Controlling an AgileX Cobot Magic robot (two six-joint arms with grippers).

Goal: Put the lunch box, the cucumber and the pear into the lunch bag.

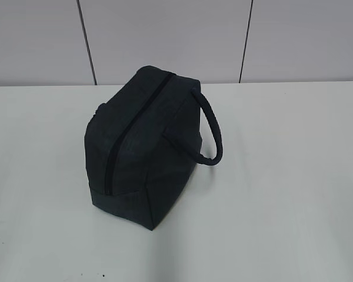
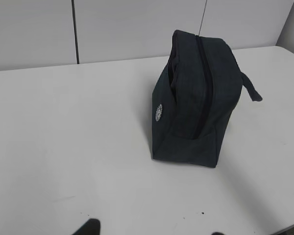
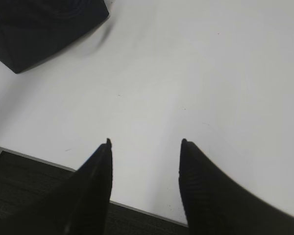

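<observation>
White table (image 1: 294, 205) (grey wall (image 1: 165, 35) behind)

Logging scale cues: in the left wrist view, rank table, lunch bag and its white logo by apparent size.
Largest to smallest:
1. table
2. lunch bag
3. white logo
The gaps are plain; no ranking is unsure.

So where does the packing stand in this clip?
It looks finished or nearly so. The lunch bag stands alone on the table with its zipper apparently closed, and no box, cucumber or pear lies outside it. Whether they are inside cannot be seen. Nothing is in hand: the right gripper is open and empty, and only the left gripper's fingertips show.
</observation>
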